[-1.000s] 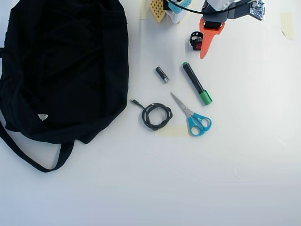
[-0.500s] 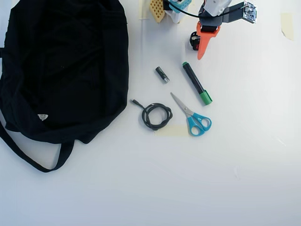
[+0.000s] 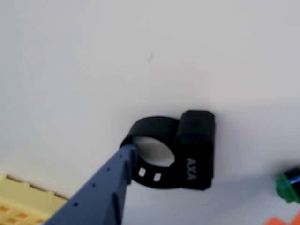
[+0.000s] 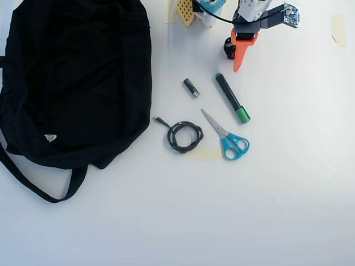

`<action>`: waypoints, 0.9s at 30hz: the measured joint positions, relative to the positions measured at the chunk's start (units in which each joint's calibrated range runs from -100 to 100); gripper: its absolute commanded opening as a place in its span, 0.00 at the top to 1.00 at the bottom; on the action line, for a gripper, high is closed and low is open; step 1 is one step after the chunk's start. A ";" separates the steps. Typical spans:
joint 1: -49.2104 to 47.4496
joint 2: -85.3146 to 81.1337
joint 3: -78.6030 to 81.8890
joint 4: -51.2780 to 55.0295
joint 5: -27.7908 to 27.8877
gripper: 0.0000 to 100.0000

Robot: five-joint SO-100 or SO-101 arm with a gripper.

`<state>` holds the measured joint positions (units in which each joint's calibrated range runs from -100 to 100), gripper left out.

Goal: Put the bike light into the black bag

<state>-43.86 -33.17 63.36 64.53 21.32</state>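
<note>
On a white table [image 4: 288, 183], the arm's gripper [image 4: 234, 54] hangs over the bike light [image 4: 228, 47], which lies just beyond the black end of the black marker with green cap [image 4: 232, 98], toward the arm's base. The wrist view shows the bike light [image 3: 187, 147] resting flat, its loop strap beside its black body, with a grey-blue finger [image 3: 110, 183] touching the strap's rim and a sliver of orange at the bottom right corner. The jaws stand apart around the light, nothing yet clamped.

The step in hand looks like the approach to the pick-up. The next move probably calls for closing squarely on the light's body or strap, then lifting it clear.

The black bag [image 4: 72, 83] lies well apart from the marker, across the table past a small black-and-silver cylinder [image 4: 191, 87], a coiled cable [image 4: 183, 136] and blue-handled scissors [image 4: 227, 138]. The carry must cross that stretch.
</note>
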 measured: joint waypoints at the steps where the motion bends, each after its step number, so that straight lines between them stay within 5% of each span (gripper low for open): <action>1: 0.00 0.00 0.00 0.00 0.00 0.54; 13: 7.05 0.00 0.55 0.00 6.45 0.54; 27: 6.17 0.00 3.69 -0.52 7.13 0.55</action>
<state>-37.69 -33.17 67.06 64.02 28.45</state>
